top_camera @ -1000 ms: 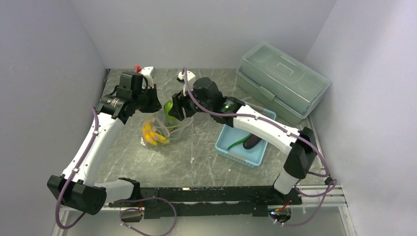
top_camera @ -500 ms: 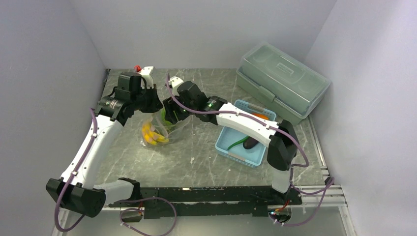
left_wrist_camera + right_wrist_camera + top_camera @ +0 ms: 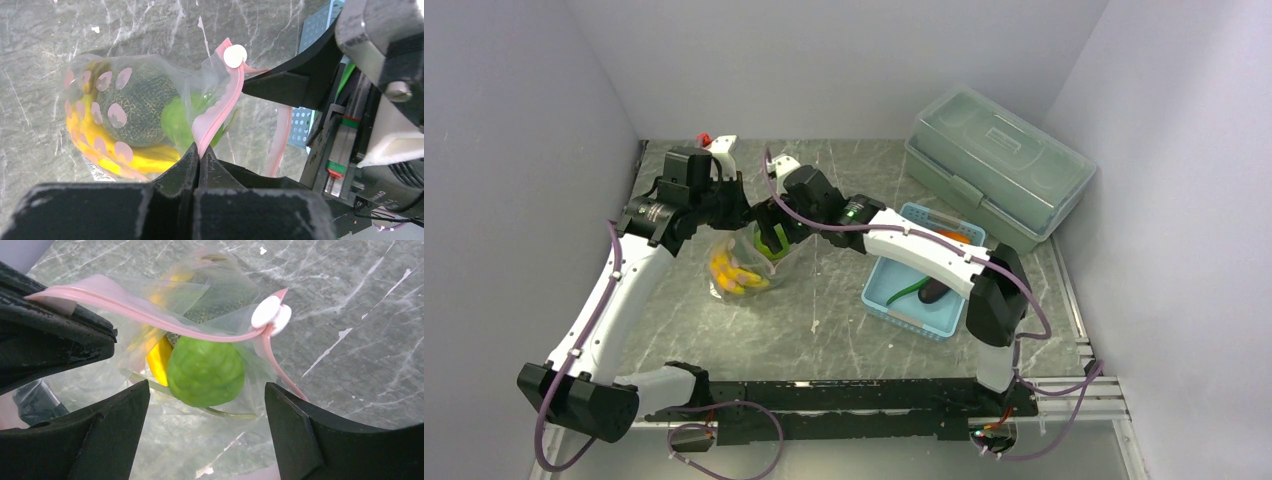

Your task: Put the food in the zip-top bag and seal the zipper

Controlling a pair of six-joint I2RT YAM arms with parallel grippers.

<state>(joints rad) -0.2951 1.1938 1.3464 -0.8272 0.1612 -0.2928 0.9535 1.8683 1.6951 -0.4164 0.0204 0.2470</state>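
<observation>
The clear zip-top bag [image 3: 742,268] lies between the two arms. My left gripper [image 3: 200,155] is shut on its pink zipper [image 3: 222,107], holding the mouth up. Through the plastic I see the netted melon [image 3: 137,107], the yellow bananas [image 3: 100,150] and the lime-green fruit [image 3: 182,125]. My right gripper [image 3: 206,390] stands open at the bag's mouth. The lime-green fruit [image 3: 205,371] sits just past its fingertips, under the zipper [image 3: 150,320], touching neither finger. A white slider [image 3: 271,312] sits on the strip.
A light blue basket [image 3: 886,297] at the right holds a purple eggplant [image 3: 934,291], a thin green vegetable [image 3: 904,290] and an orange-red piece [image 3: 951,236]. A big lidded grey-green box [image 3: 999,165] stands at the back right. Walls close in on three sides.
My right arm moved down at the bag's mouth with the lime-green fruit, then its jaws opened and let go of it. The left gripper kept its hold on the zipper.
</observation>
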